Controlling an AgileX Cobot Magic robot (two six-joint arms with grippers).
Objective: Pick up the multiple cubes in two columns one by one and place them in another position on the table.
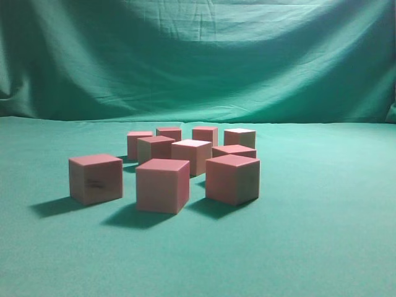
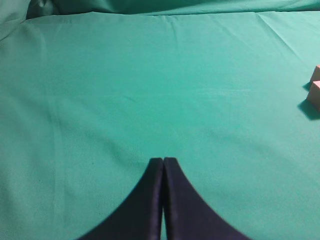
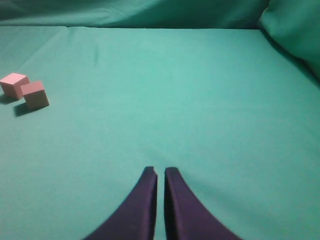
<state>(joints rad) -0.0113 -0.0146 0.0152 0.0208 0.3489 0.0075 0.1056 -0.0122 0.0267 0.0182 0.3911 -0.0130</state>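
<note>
On the green worktop (image 1: 322, 235), ten pinkish-red cubes (image 1: 185, 167) stand clustered in rough columns at its middle, none yet lifted. Both arms hang back over bare cloth: the left claw (image 2: 163, 161) has its fingers pressed together, the right claw (image 3: 160, 172) shows a narrow gap, holding nothing. The task appears barely begun; next, one claw must reach in, spread, and straddle an outer cube.
</note>
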